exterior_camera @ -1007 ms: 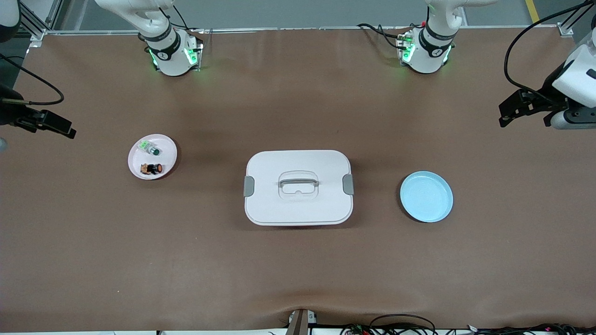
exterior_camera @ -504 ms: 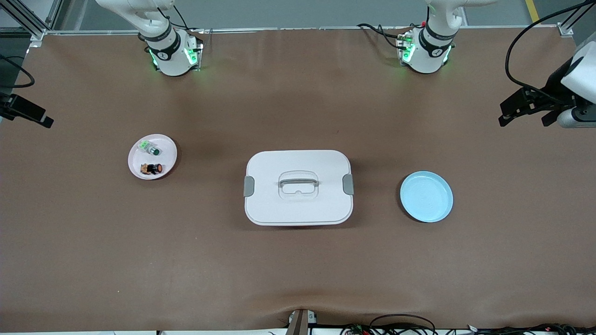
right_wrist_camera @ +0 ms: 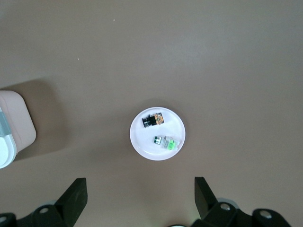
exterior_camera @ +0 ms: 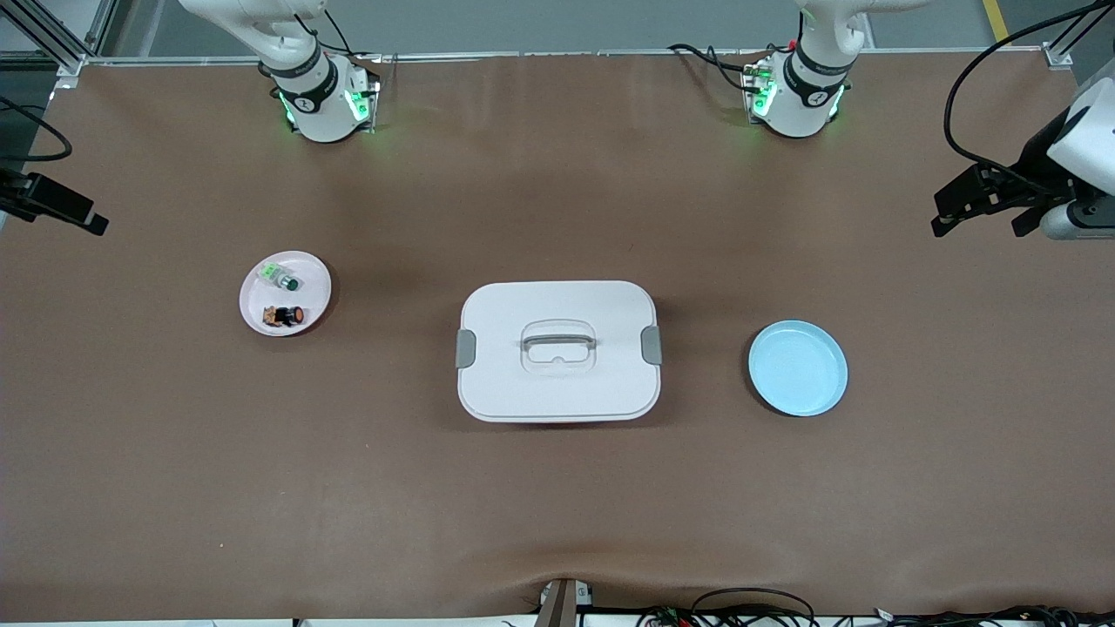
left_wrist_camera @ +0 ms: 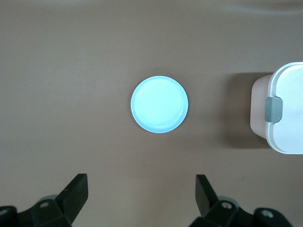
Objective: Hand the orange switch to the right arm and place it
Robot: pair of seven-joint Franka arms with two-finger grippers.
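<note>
While the orange switch (exterior_camera: 286, 315) sits on its plate (exterior_camera: 315, 272) toward the table's (exterior_camera: 557, 505) right-arm end, I've got the left gripper (left_wrist_camera: 141, 195) and right gripper (right_wrist_camera: 137, 195) spread wide, empty, high above the ends.

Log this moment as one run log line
left gripper: open, over bare table | right gripper: open, waiting | orange switch: on white plate beside green switch | blue plate: empty

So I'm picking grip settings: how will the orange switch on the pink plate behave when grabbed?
The orange switch is a tiny cylinder lying on its side, so it may roll if nudged. It probably feels light and rigid. The pink plate looks smooth, so the switch could slide toward the green-capped switch beside it.
</note>
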